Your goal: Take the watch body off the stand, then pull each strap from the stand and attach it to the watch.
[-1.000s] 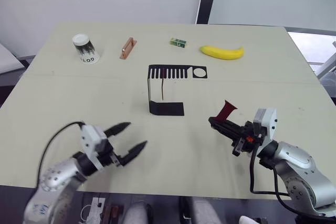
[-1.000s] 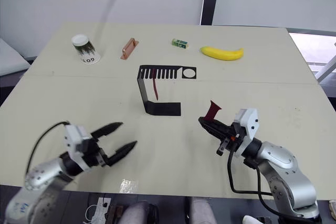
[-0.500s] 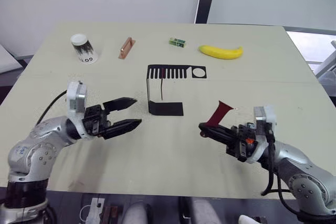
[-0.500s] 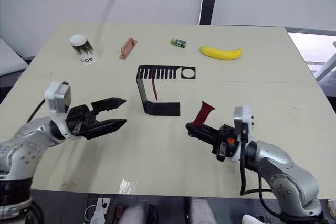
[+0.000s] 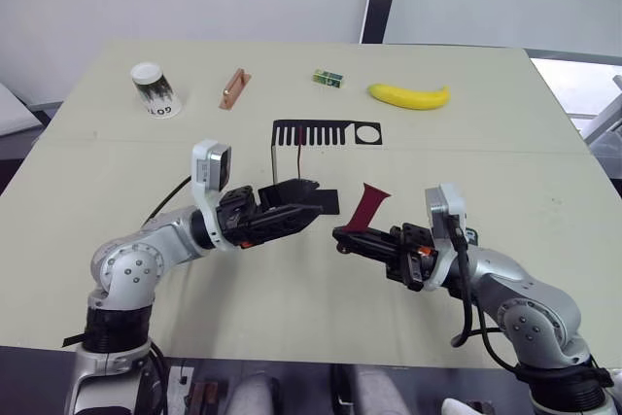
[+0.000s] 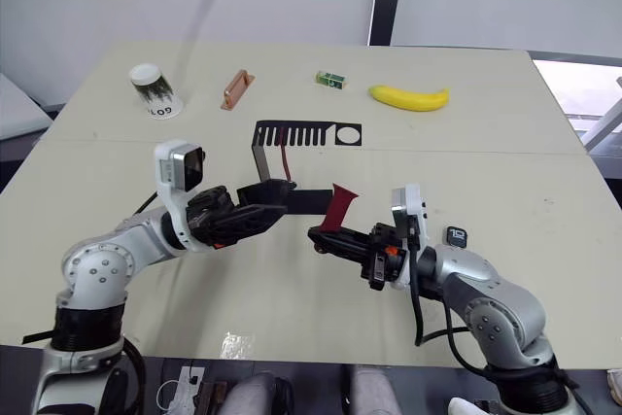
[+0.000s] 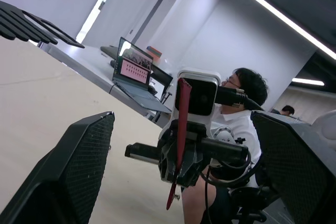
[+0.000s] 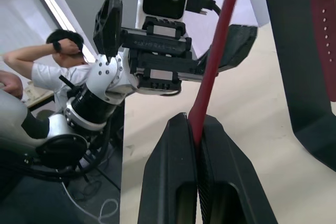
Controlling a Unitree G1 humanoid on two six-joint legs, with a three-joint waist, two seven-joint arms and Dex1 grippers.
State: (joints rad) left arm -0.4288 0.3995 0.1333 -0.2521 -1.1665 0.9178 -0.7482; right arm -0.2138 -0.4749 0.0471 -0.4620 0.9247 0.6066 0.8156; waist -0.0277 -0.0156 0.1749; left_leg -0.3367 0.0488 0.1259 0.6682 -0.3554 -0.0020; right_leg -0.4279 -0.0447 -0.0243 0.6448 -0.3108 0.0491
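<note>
A thin black sheet-metal stand [image 5: 292, 157] is set near the middle of the matte, pale tabletop [image 5: 505, 172]. It is formed of a flat rectangular base, a narrow upright and a top plate cut with comb-like slots and one round hole. A narrow dark red strap [image 5: 300, 148] is hung from one slot of the top plate and is seen dangling in front of the upright.

A second strap [image 5: 368, 206], flexible, flat and dark red, is gripped at its lower end by the right claw [image 5: 342, 237]; the two black fingers are pressed closed on it, as the right wrist view confirms [image 8: 210, 82]. The free end is raised upward, clear of the tabletop, to the right of the stand's base.

The left claw [image 5: 303, 203] is held open, its textured black fingers spread apart, just left of the gripped strap and over the stand's base. No contact with the strap is seen.

Along the far side of the tabletop, from left to right, are placed an upside-down white paper cup [image 5: 155, 89] with dark printing, a small copper-coloured bar [image 5: 232, 88], a small green block [image 5: 329, 77] and a smooth curved yellow banana [image 5: 409, 95].

A small rounded-square item [image 6: 456, 236] with a dark face and light marks lies on the tabletop just beside the right arm; it may be the watch body, but this cannot be confirmed.
</note>
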